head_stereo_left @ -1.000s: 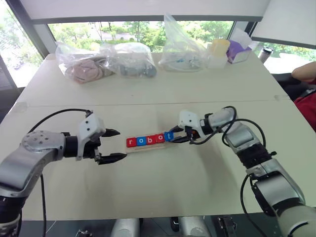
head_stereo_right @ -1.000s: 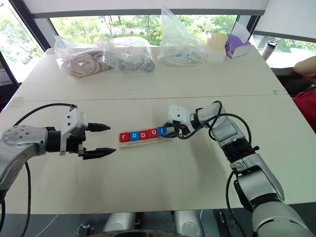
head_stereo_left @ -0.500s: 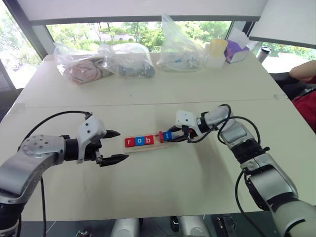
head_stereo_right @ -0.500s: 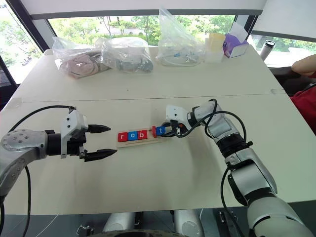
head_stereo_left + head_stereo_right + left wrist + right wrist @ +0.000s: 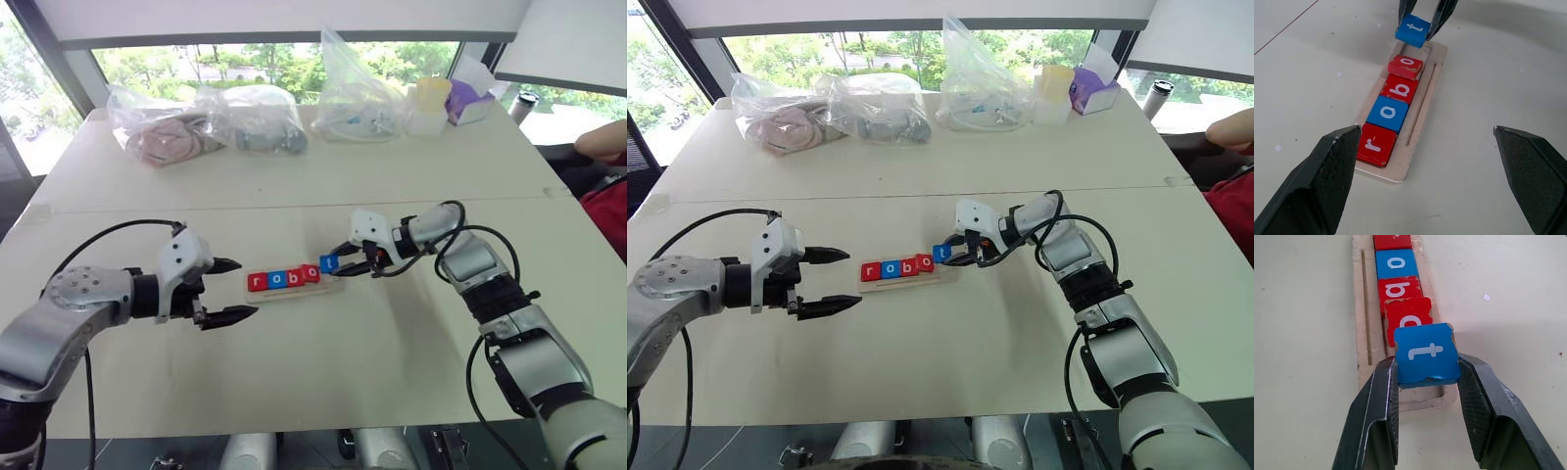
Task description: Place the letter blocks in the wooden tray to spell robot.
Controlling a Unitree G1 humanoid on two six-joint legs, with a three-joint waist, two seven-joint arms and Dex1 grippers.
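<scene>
The wooden tray (image 5: 290, 292) lies mid-table. In it sit a red r (image 5: 1376, 144), a blue o (image 5: 1388, 112) and a red b (image 5: 1400, 89) in a flat row. A second red o (image 5: 1406, 67) rests tilted after them. My right gripper (image 5: 1427, 363) is shut on the blue t block (image 5: 329, 262), holding it just above the tray's right end. The slot under it shows bare wood (image 5: 1425, 396). My left gripper (image 5: 238, 290) hovers open at the tray's left end, with nothing between its fingers (image 5: 1332, 166).
Three clear plastic bags (image 5: 257, 117) with soft items line the table's far side. A yellow cup (image 5: 435, 98) and a purple box (image 5: 472, 100) stand at the far right. A person's arm (image 5: 603, 142) shows past the right edge.
The blue t block has come up off the tray's end in my right gripper. The second red o stood on edge half a second ago and now lies tilted. The left arm is still.
</scene>
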